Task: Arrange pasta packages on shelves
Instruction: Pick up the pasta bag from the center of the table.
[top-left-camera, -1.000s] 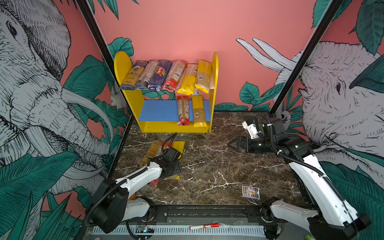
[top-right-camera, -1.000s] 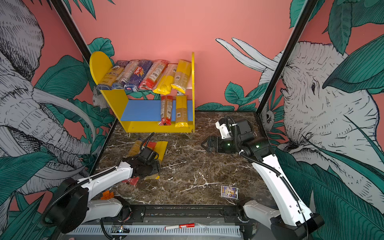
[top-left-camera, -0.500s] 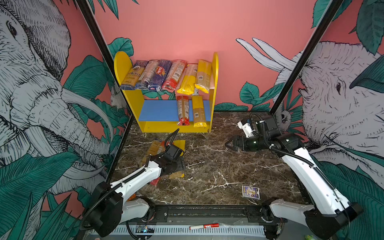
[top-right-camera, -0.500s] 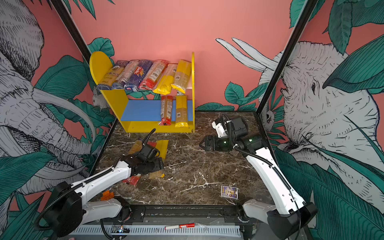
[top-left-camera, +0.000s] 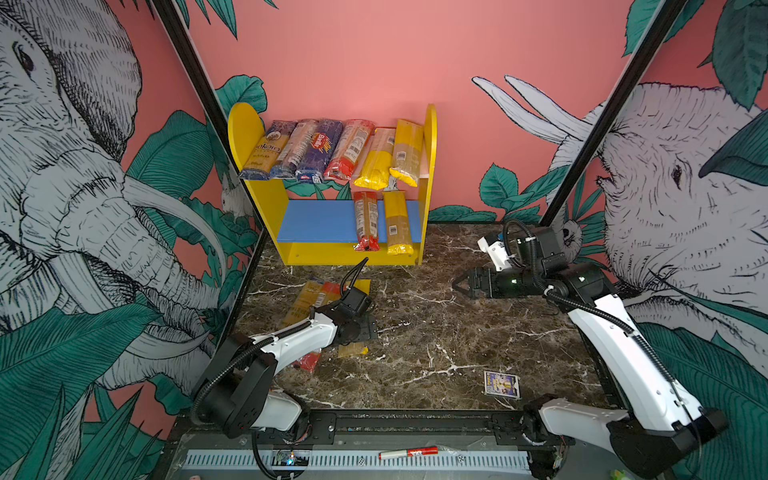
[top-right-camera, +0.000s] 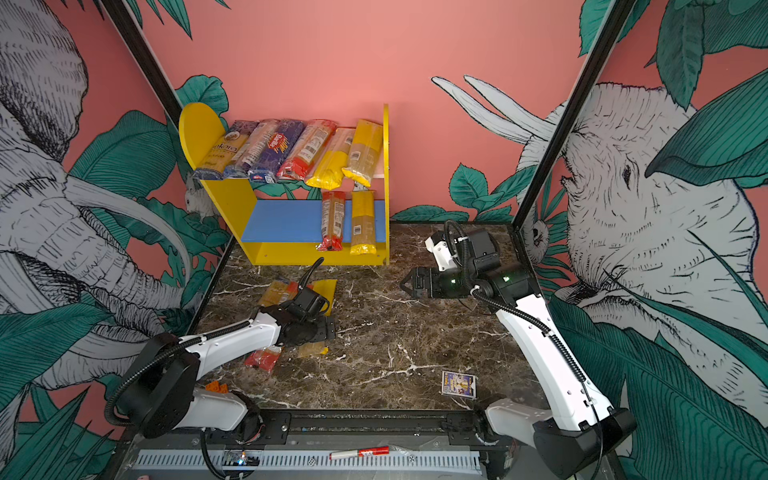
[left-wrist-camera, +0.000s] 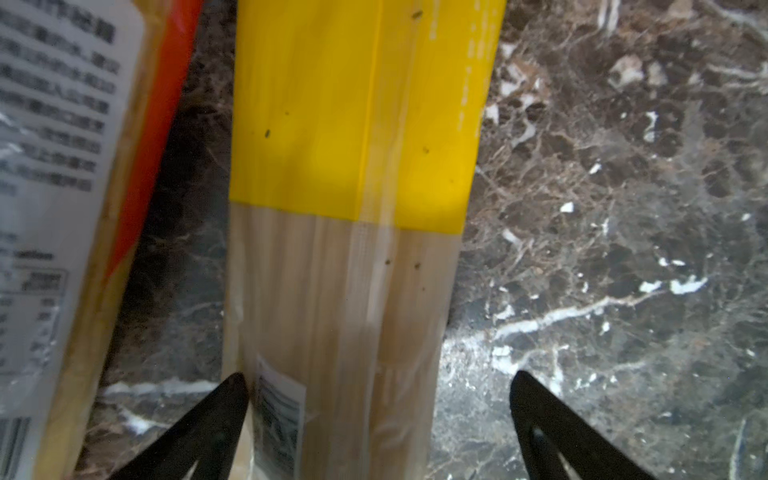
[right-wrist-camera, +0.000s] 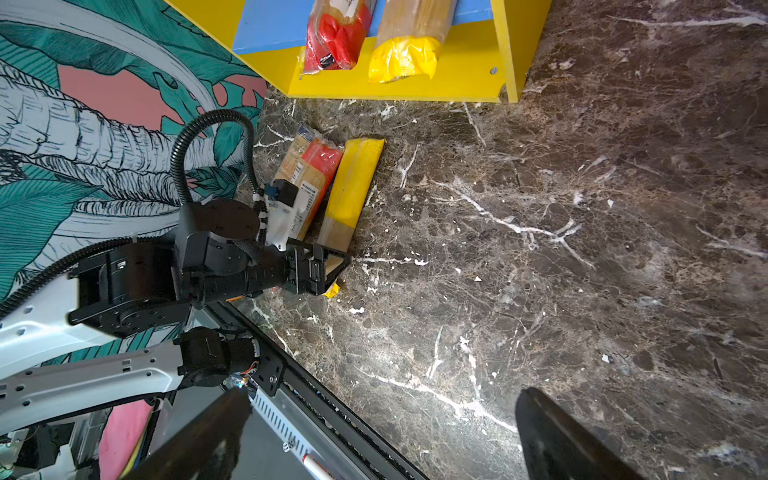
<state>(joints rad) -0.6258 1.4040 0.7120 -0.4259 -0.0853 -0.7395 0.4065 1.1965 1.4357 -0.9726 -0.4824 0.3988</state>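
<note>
The left tool (left-wrist-camera: 378, 374) has spread its jaws wider and now straddles the clear end of the yellow packet (left-wrist-camera: 353, 124). Its arm has edged slightly toward 3 o'clock. The right tool (top-left-camera: 455, 286) has barely moved above the surface (top-left-camera: 436, 332), and its elbow has drawn in a little.

Centre of marble tabletop (top-left-camera: 436, 332) open, shelves (top-left-camera: 431, 174) block 12 o'clock, blue lower board (top-left-camera: 316, 220) free toward 9 o'clock, two packets (top-left-camera: 365, 220) fill its 3 o'clock end, floor packets (top-left-camera: 307, 297) crowd 9 o'clock, card box (top-left-camera: 501, 384) at 5 o'clock.
</note>
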